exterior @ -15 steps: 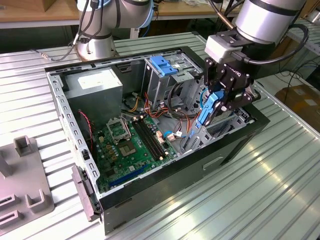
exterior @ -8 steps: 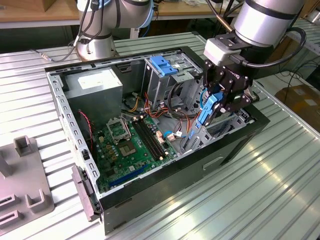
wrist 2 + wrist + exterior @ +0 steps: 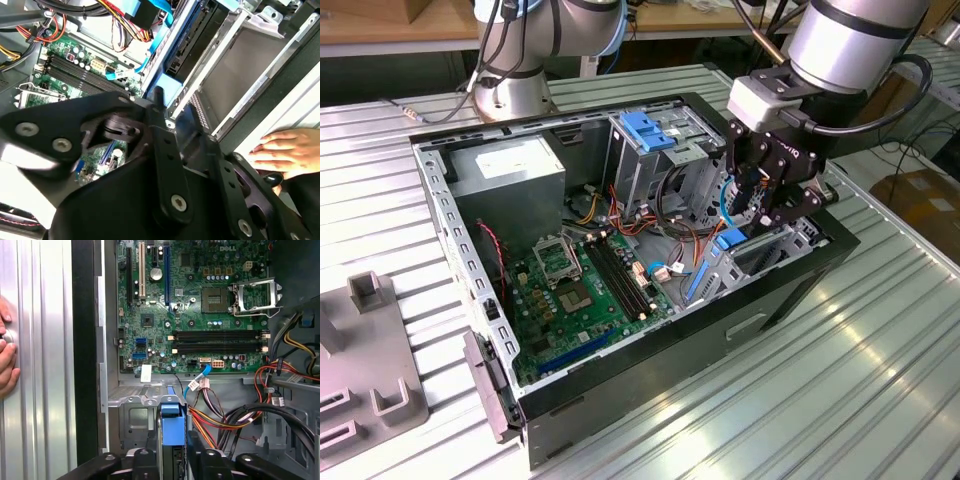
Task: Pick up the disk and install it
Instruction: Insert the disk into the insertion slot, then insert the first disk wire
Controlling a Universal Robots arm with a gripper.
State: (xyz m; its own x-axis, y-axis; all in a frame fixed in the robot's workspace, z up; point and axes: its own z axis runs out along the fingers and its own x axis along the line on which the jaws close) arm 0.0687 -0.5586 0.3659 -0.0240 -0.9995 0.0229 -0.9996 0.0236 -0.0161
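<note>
My gripper (image 3: 752,215) hangs over the open computer case (image 3: 800,290), at its end on the exterior view's right. It is closing on the disk (image 3: 172,427), which stands on edge between the two black fingers (image 3: 142,460). In the first wrist view the disk's bright blue carrier rail faces the camera, with the dark drive edge behind it. In the exterior view the blue end of the disk (image 3: 731,239) sticks out just below the gripper, above the metal drive bay (image 3: 760,255) by the case wall. That bay's grey sheet-metal walls (image 3: 240,75) lie just beyond the gripper body in the second wrist view.
A green motherboard (image 3: 585,285) fills the case floor, with red, yellow and black cables (image 3: 235,415) beside the bay. A tall drive cage with a blue bracket (image 3: 645,130) stands at the back. A person's hand (image 3: 7,357) rests on the ribbed table by the case.
</note>
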